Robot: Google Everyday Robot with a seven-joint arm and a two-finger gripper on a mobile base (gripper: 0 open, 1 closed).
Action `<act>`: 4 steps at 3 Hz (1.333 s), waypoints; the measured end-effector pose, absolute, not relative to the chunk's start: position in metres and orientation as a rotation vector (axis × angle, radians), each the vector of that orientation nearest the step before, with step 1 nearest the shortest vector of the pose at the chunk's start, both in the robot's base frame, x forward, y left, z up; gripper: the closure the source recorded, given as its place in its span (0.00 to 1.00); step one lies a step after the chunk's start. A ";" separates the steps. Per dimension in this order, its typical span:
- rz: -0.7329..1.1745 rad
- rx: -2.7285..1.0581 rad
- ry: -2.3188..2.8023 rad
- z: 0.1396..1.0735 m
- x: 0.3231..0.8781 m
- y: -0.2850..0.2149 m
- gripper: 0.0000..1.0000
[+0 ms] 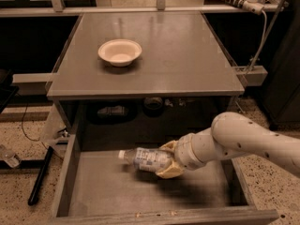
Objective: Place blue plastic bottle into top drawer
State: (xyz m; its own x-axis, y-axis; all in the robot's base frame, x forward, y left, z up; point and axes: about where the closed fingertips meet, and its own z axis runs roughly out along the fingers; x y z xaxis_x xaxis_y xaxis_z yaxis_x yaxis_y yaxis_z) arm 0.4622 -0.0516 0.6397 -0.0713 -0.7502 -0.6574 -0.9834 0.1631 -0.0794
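Observation:
The blue plastic bottle (144, 158) lies on its side inside the open top drawer (112, 191), cap pointing left, near the drawer's back middle. My gripper (168, 159) reaches in from the right on a white arm, with one tan finger above the bottle's base end and one below it, closed on the bottle. I cannot tell whether the bottle rests on the drawer floor or hangs just above it.
A white round bowl (119, 51) sits on the grey tabletop (187, 55) at the left middle. Dark objects sit on a shelf behind the drawer. A black bar leans on the floor at the left. Cables and a rail run along the back right.

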 end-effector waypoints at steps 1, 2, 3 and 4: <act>0.486 -1.657 1.823 0.688 0.460 -0.062 1.00; 0.405 -1.647 1.767 0.746 0.455 -0.082 1.00; 0.300 -1.617 1.749 0.806 0.461 -0.110 1.00; 0.212 -1.558 1.775 0.863 0.484 -0.147 1.00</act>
